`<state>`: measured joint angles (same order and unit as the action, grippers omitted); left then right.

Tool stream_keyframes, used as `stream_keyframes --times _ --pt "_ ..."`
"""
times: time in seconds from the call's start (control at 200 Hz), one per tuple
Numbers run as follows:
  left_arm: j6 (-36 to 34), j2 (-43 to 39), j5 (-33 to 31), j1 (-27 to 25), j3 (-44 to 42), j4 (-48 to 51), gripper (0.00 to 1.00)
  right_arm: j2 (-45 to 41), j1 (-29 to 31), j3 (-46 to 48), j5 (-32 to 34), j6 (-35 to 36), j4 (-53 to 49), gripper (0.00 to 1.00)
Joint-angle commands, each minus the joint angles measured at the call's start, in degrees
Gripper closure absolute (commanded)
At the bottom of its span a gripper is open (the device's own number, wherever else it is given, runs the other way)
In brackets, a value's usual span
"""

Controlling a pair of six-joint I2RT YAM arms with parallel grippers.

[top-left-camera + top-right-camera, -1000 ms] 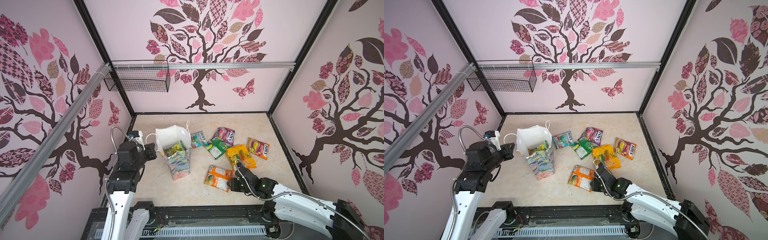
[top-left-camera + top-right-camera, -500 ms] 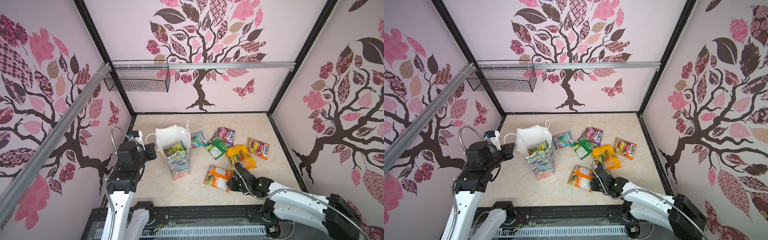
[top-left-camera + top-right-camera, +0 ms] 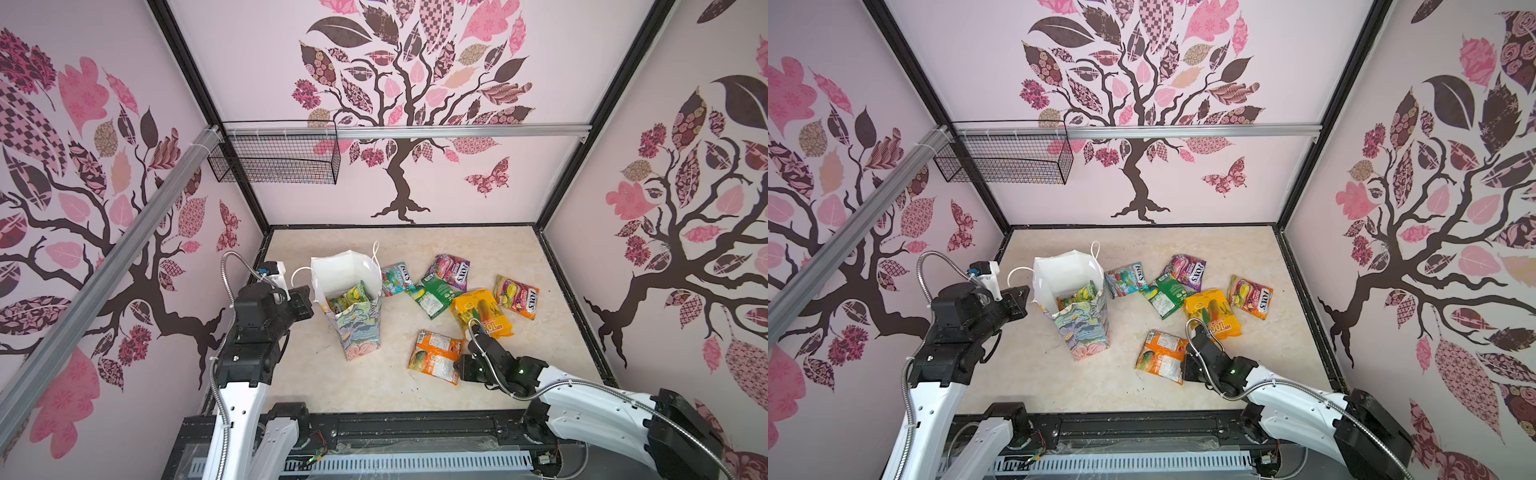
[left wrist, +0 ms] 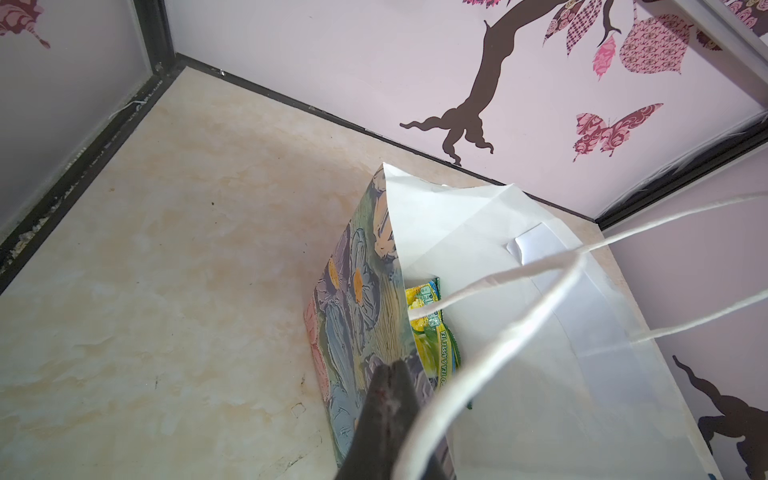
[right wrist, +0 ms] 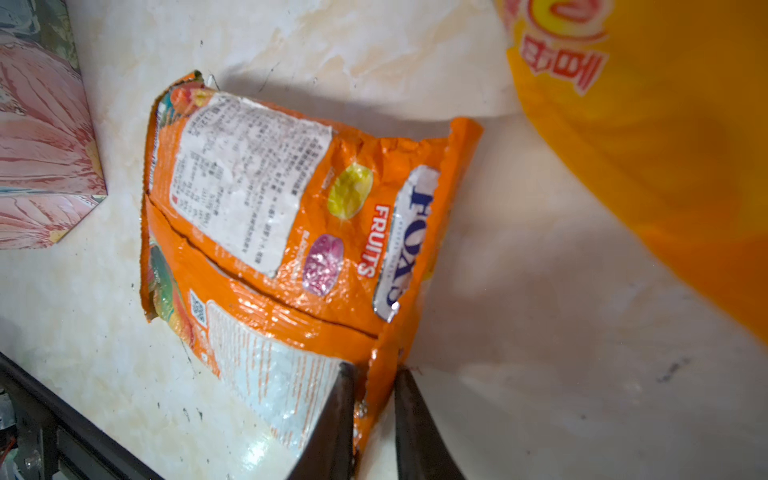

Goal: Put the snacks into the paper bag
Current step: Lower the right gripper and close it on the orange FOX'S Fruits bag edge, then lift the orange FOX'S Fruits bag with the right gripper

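Closing on a thin seal invites slip: the right pincer (image 5: 375, 370) stands with jaws close on either side of the orange pouch's (image 5: 266, 216) edge, and we cannot tell whether they have bitten. A shallow bite could drop the pouch on the tabletop (image 3: 374, 386) short of the bag (image 3: 359, 328). The left pincer (image 4: 392, 374) is pressed together beside the bag's rim, and we judge it is not holding the mouth wide. The cord (image 4: 494, 281) crosses that mouth and could snag a load. One green pouch (image 4: 432, 332) sits inside; six other pouches (image 3: 434, 297) lie beside the bag. Hidden: the bag's floor, and the right pincer's tips under its wrist in both top views.
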<state>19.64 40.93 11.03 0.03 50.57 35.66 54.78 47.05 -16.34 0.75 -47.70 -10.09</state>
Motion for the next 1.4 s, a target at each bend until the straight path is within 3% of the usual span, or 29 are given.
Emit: stream_keyframes --times 0.0,0.265,0.925,1.395 --pt "-0.4 -0.3 0.2 0.2 0.9 -0.2 0.97 0.1 -0.4 0.9 0.5 -0.1 -1.3 0.85" --pt "-0.4 -0.3 0.2 0.2 0.9 -0.1 0.97 -2.6 -0.3 -0.6 1.3 0.8 -3.9 1.0" --pt "-0.5 -0.3 0.2 0.2 1.0 -0.1 0.97 -8.6 -0.4 -9.3 -1.8 5.8 -8.1 1.0" --pt "-0.4 -0.5 0.2 0.2 0.9 -0.3 0.97 -4.3 -0.3 -21.2 -6.3 13.9 -10.4 1.0"
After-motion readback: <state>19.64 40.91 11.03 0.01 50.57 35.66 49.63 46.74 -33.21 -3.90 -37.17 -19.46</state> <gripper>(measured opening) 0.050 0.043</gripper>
